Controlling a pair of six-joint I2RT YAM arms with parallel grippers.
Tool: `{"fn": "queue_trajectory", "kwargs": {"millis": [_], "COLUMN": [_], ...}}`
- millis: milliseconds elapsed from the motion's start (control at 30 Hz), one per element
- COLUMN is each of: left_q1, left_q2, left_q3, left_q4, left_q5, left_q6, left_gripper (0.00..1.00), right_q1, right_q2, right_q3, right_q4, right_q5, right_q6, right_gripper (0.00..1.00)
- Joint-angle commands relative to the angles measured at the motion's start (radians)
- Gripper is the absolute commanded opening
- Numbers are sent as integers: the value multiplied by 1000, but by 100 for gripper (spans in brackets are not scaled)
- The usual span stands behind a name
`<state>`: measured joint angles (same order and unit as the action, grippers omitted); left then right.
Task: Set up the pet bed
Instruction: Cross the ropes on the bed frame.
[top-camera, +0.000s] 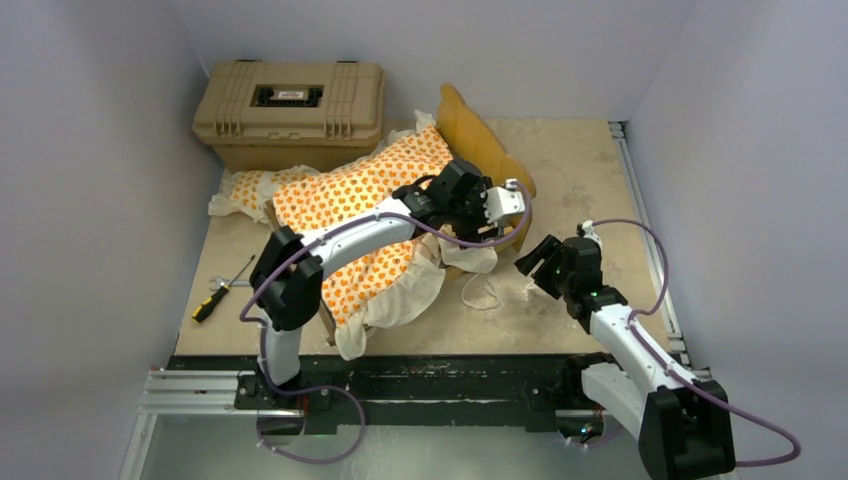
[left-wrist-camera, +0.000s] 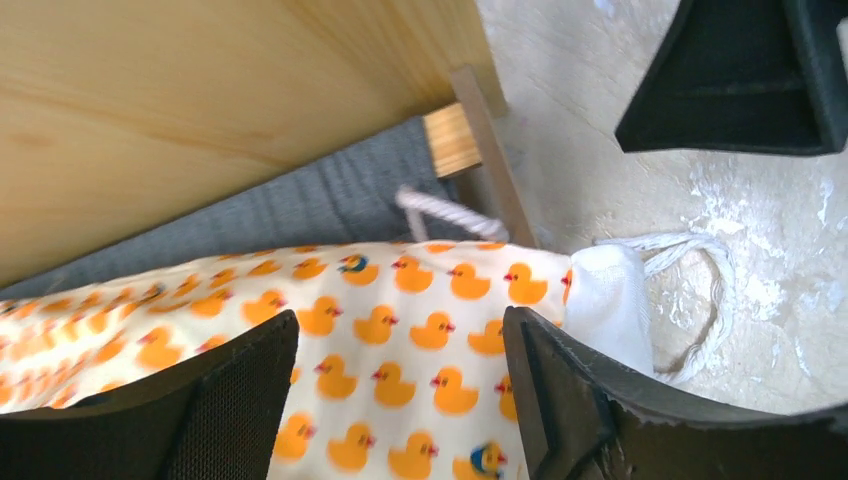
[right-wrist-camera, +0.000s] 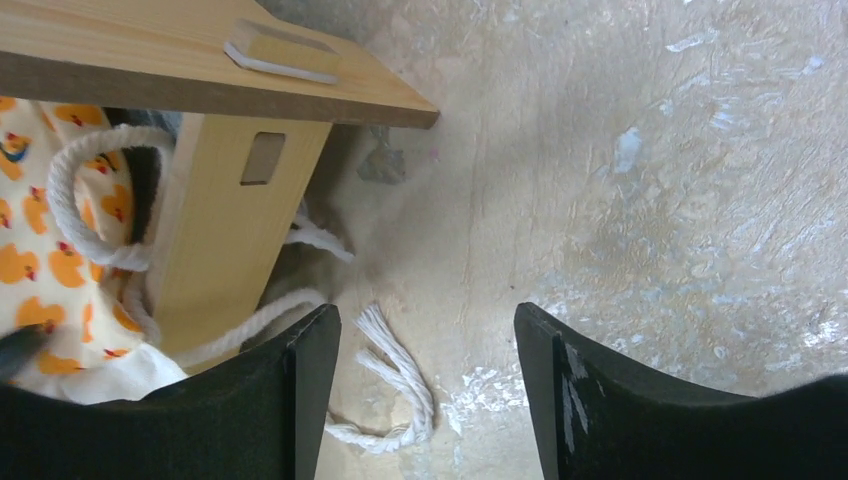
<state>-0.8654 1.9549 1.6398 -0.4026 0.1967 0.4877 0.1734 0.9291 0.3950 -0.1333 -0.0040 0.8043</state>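
Observation:
The pet bed's light-wood frame lies across the table, its scalloped headboard (top-camera: 472, 132) at the far end. The orange duck-patterned cushion (top-camera: 350, 200) with white ruffles is draped over it. My left gripper (top-camera: 505, 205) hovers over the cushion's corner near the headboard. In the left wrist view it (left-wrist-camera: 400, 330) is open, with the duck cushion (left-wrist-camera: 400, 290) lying below between the fingers, beside the wood frame (left-wrist-camera: 200, 110) and grey base (left-wrist-camera: 330, 200). My right gripper (top-camera: 533, 258) is open just right of the frame, above a loose white rope (right-wrist-camera: 400, 375) on the table.
A tan hard case (top-camera: 290, 105) stands at the back left. A screwdriver (top-camera: 222, 293) lies near the left front edge. A wood frame leg (right-wrist-camera: 225, 220) with rope loops is left of the right gripper. Metal rails run along the right and front edges.

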Motion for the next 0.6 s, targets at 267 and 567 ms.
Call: {"fn": "queue_trajectory", "kwargs": {"millis": [267,567], "left_q1": [-9,-9], "left_q2": [-363,-558], "left_q3": [-187,-394], "left_q4": [52,94], "left_q5": [-193,-341], "left_q6": [-319,-317], "left_gripper": [76,75], "right_q1": [-11,117], "right_q2": [105,229], "right_q3": [-115,-152], "right_q4": [407,715], "right_q5": [-165,-95], "right_q6": [-99,-123], "right_gripper": [52,42]}}
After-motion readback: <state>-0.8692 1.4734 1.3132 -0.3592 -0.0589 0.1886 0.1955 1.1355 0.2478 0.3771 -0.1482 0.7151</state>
